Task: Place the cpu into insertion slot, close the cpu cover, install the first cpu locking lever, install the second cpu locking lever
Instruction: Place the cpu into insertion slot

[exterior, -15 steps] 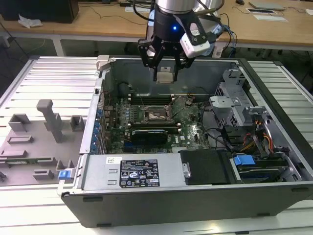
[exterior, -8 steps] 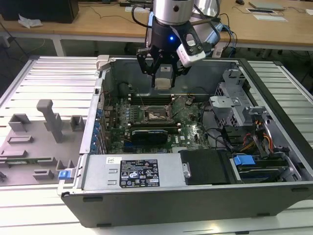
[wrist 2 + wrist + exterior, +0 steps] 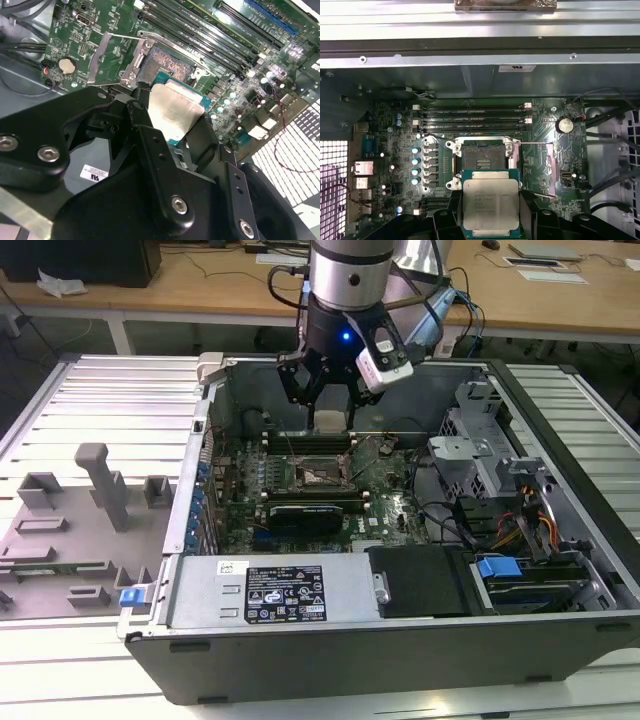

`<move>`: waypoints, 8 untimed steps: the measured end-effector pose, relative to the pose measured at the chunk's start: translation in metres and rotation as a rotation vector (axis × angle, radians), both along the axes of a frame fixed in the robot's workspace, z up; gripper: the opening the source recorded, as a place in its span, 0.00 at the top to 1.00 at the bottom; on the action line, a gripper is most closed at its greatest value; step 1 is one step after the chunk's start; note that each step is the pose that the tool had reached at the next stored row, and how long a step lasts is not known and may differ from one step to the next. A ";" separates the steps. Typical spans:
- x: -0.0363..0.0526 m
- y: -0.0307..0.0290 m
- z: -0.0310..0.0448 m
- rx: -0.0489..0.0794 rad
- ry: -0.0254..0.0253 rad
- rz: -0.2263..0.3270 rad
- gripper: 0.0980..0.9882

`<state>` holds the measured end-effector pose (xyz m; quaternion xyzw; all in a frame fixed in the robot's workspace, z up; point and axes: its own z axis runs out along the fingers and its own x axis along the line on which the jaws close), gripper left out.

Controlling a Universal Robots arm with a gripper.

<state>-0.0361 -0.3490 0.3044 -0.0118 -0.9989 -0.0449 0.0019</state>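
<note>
My gripper hangs inside an open computer case, shut on the cpu, a flat square chip with a pale metal top. In both wrist views the black fingers clamp two opposite edges of the cpu. The chip is held above the green motherboard, a little to one side of the insertion slot, which lies bare with its dark pin field showing. The cpu cover is swung open beside the slot.
Long black memory slots run beside the socket, and thin wire levers stand raised near it. The case walls, a drive cage and cables surround the board. A grey fixture plate lies at the exterior view's left.
</note>
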 end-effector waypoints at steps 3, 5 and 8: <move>-0.0001 0.0000 -0.0073 0.000 0.0000 -0.073 0.50; -0.0001 0.0000 -0.0094 0.000 0.0000 -0.113 0.50; -0.0001 0.0000 -0.0112 0.000 0.0000 -0.176 0.50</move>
